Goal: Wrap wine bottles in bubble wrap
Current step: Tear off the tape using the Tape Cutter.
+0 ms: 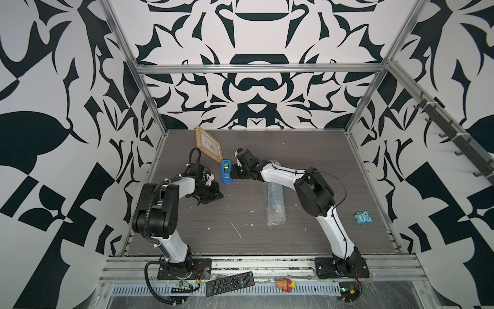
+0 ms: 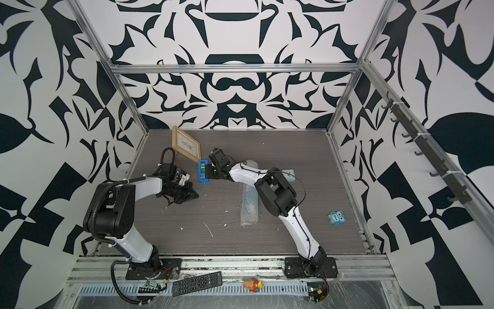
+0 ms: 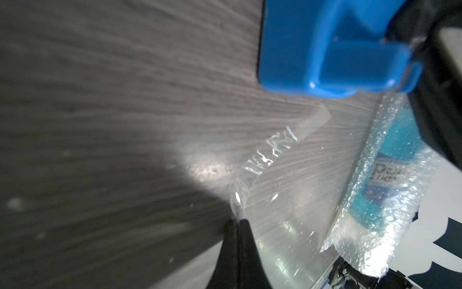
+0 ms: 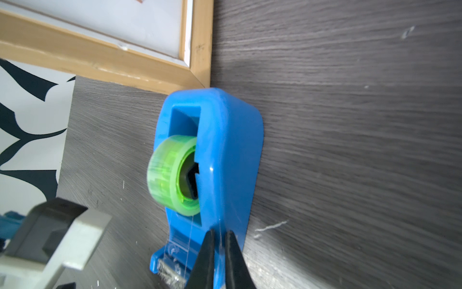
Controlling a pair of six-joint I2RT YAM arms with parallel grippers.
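- what's the left gripper [image 3: 237, 221] got?
- it's pinched tight on the end of a clear tape strip [image 3: 270, 150] that curves toward the blue tape dispenser [image 4: 232, 150].
- and the right gripper [image 4: 220, 236]?
- clamped on the dispenser's side wall; it stands on the table [image 1: 294, 240].
- the bottle [image 3: 390, 140]?
- lying rolled inside the bubble wrap [image 1: 275, 206], under the right forearm, near the dispenser.
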